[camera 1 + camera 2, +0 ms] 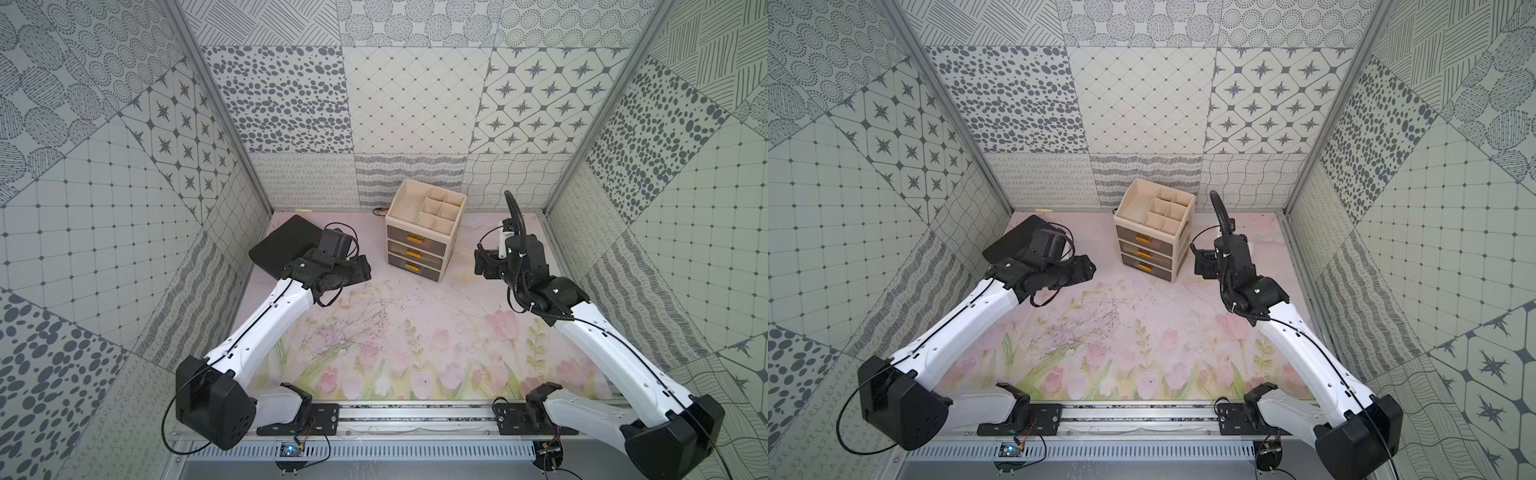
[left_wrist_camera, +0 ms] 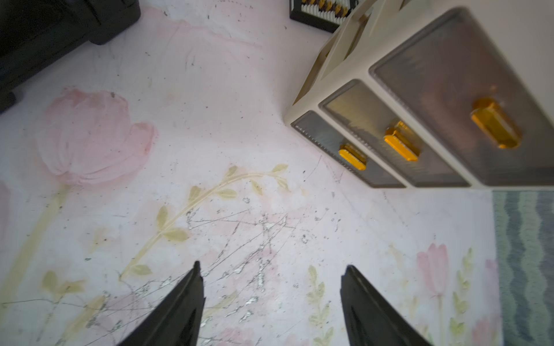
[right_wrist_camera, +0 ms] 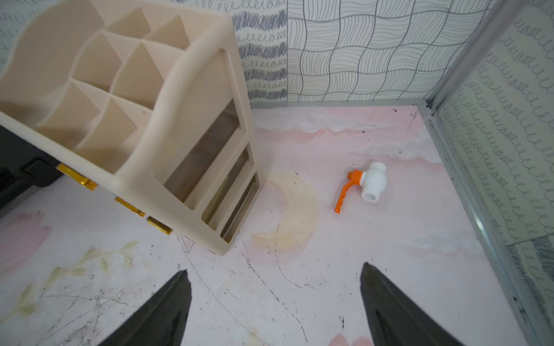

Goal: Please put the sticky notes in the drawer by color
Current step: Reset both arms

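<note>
The drawer (image 1: pixel 419 245) (image 1: pixel 1148 245) is a cream cabinet standing at the back middle of the floral mat. Its three grey fronts with gold handles (image 2: pixel 401 143) are all pushed in, and its divided top tray (image 3: pixel 99 90) holds nothing. The sticky notes are out of view; none lie on the mat or in the tray. My left gripper (image 1: pixel 360 269) (image 2: pixel 271 266) hovers left of the cabinet's front, open, with only bare mat between its fingers. My right gripper (image 1: pixel 482 264) (image 3: pixel 274 269) hovers at the cabinet's right side, open and holding nothing.
A flat black case (image 1: pixel 278 245) (image 2: pixel 45 30) lies at the back left, under the left wrist. A white valve with an orange handle (image 3: pixel 368 185) lies near the back right corner. A small beaded frame (image 2: pixel 323 12) sits behind the cabinet. Patterned walls close three sides.
</note>
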You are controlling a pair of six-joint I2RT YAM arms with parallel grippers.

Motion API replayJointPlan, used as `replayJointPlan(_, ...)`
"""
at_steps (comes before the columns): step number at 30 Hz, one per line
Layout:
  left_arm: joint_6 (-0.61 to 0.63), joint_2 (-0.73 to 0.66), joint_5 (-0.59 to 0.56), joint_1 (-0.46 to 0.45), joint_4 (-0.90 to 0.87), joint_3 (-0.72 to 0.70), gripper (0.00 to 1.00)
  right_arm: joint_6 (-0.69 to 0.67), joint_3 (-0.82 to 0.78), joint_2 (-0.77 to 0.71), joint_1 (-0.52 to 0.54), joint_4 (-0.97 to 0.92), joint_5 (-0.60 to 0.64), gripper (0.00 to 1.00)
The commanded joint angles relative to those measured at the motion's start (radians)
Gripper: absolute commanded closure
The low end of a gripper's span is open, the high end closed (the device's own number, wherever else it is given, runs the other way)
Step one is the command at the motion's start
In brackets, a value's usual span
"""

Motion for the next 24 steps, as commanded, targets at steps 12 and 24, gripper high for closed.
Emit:
replayJointPlan(12,0.359,-0.140,-0.100,0.214,0.525,-0.437,0.00,-0.255,-0.497,-0.219,-0.118,0.667,-0.004,0.01)
replayJointPlan(24,0.479,-0.049,-0.159,0.281,0.887,-0.610,0.00,-0.253,-0.618,0.268,-0.277,1.193,0.013,0.02)
